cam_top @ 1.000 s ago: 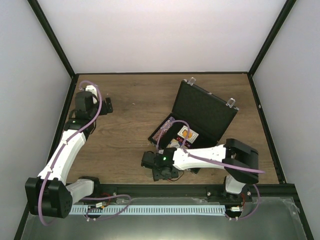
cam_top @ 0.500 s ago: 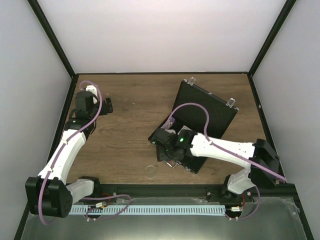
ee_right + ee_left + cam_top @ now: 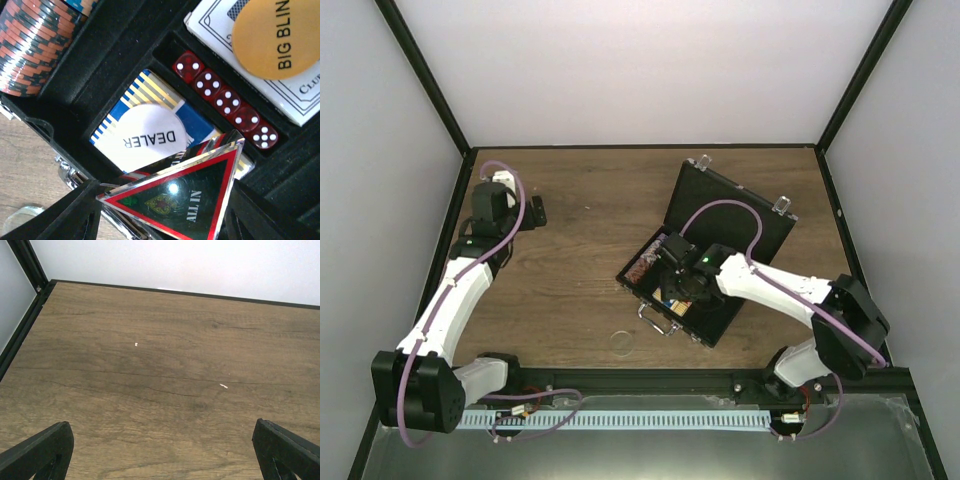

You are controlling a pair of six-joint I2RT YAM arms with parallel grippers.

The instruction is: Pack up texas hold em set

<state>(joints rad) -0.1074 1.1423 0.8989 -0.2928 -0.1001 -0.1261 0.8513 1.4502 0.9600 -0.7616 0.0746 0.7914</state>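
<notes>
In the right wrist view much is cut off. The stack of chips (image 3: 30, 45) runs off the upper left corner, the orange button (image 3: 280, 37) loses its top so only "BIG BLIN" can be read, and the white card deck (image 3: 220, 27) under it shows a clipped "CLU". A clear round disc (image 3: 622, 341) on the table is only a sliver at the lower left edge there. The top view shows it whole, near the case's front edge but apart from it. From above, the right arm hides most of the tray.

The case (image 3: 730, 215) is black and hinged. It lies open right of centre on the wood-grain table (image 3: 165, 365), with its lid tilted back toward the upper right and silver latches on the lid edge. Its lining looks like matte black foam cut into compartments. The chips are ribbed orange-red with dark grey stripes and lie on edge. Five translucent red dice (image 3: 225, 100) with white pips sit in a narrow diagonal slot. A white round button (image 3: 150, 135) reading "DEALER" rests on a blue deck with yellow stripes (image 3: 131, 102).

The right gripper (image 3: 162, 220) is partly closed. It holds a glossy black triangle (image 3: 175, 195) with a red border, marked "ALL IN", just over the dealer button.

The left gripper (image 3: 165, 445) is at the far left of the top view. Its fingers are spread fully over bare wood and hold nothing.
</notes>
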